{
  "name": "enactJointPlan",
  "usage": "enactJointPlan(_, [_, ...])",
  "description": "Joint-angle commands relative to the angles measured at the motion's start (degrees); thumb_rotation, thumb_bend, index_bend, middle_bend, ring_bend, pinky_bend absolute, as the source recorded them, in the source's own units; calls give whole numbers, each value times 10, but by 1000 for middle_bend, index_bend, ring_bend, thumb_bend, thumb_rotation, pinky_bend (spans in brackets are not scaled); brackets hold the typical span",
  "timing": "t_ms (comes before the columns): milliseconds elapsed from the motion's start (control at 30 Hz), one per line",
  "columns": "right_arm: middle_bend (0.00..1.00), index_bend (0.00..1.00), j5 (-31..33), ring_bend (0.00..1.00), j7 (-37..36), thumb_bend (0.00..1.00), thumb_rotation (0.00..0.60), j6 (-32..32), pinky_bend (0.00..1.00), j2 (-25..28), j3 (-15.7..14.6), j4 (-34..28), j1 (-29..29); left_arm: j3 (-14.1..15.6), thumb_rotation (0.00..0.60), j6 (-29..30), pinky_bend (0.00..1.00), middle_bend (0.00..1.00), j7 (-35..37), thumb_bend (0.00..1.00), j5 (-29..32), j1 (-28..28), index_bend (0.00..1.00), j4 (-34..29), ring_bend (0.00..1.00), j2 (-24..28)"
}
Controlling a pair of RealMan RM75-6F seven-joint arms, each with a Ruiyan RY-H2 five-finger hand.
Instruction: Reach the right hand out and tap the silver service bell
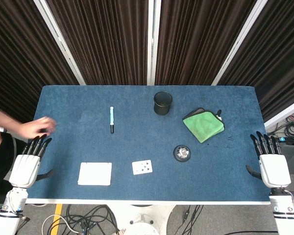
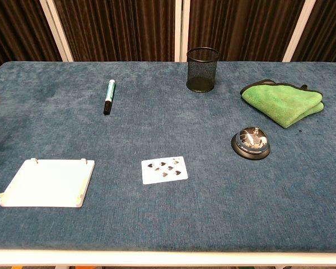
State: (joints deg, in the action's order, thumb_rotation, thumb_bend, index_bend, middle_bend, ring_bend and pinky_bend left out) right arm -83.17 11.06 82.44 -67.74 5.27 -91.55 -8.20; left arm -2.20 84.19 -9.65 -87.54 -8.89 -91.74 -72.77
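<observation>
The silver service bell on its black base stands on the blue table, right of centre; the chest view shows the bell close up. My right hand lies flat at the table's right edge, fingers apart and pointing away from me, well to the right of the bell and holding nothing. My left hand rests the same way at the left edge, empty. Neither hand appears in the chest view.
A folded green cloth lies behind the bell, a black mesh cup further back. A playing card, a white pad and a green marker lie to the left. A person's hand is blurred at the left edge.
</observation>
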Motion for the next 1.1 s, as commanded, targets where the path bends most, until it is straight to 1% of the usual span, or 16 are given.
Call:
enactJointPlan(33, [0,0,0,0,0,95,600,-1,0,-1,0,1,0,0,600,1,162,11,0,27,-1,0,90,0,0,0])
enactJointPlan(333, [0,0,-6,0,-5,98,600,0,0,-4,-1,8,-2,-3,600,-3,162,11,-1,27,5,-1,90,2,0,-4])
enactJointPlan(400, [0,0,-12,0,-11,153,600,-1,0,-4,-4,9,-3,-3,600,-4,162,11,-1,27,6,-2,90,1,0,-3])
enactJointPlan(433, [0,0,-15,0,-14,235,600,-3,0,-4,-5,10,-4,-3,600,-4,162,11,-1,27,5,-2,90,1,0,-3])
enactJointPlan(500, [0,0,-20,0,-18,460,600,-6,0,-5,-7,11,-6,-4,600,-4,162,11,0,26,5,-3,90,1,0,-2])
enactJointPlan(533, [0,0,-21,0,-17,661,600,-4,0,-8,-6,13,-7,-3,600,-4,162,11,1,26,5,-2,90,1,0,-2])
enactJointPlan(600, [3,0,-20,0,-12,906,600,0,0,-17,-4,16,-6,-2,600,-5,162,11,2,27,6,-1,90,1,0,-2])
enactJointPlan(633, [35,0,-20,13,-9,987,600,3,23,-20,-3,18,-6,-1,600,-4,162,11,2,26,6,-1,90,1,0,-2])
enactJointPlan(700, [193,0,-28,159,-4,1000,600,17,204,-29,0,26,-6,0,600,-1,162,11,4,26,4,1,90,2,0,-2])
enactJointPlan(733, [418,0,-33,375,-6,1000,600,21,434,-33,0,31,-6,0,600,0,162,11,4,27,3,1,90,4,0,-3])
enactJointPlan(767, [606,0,-36,556,-8,1000,600,22,601,-36,-1,36,-6,1,600,0,162,11,5,27,3,2,90,7,0,-4])
enactJointPlan(800, [698,0,-41,637,-6,1000,600,24,666,-42,-2,44,-7,2,600,0,162,11,8,27,3,2,90,9,0,-5])
enactJointPlan(833, [768,0,-45,694,-2,1000,600,26,706,-48,-3,51,-8,2,600,0,162,11,9,26,3,3,90,11,0,-6])
enactJointPlan(867, [794,0,-48,716,0,1000,600,28,714,-55,-4,58,-9,3,600,-1,162,11,10,27,3,3,90,12,0,-6])
enactJointPlan(967, [844,0,-55,760,7,1000,600,16,727,-75,-12,74,-15,3,600,-2,162,11,11,26,2,2,90,14,0,-6])
enactJointPlan(1100, [875,0,-70,786,37,1000,600,-17,733,-106,-31,93,-29,0,600,-7,162,11,9,26,8,0,90,17,0,-9])
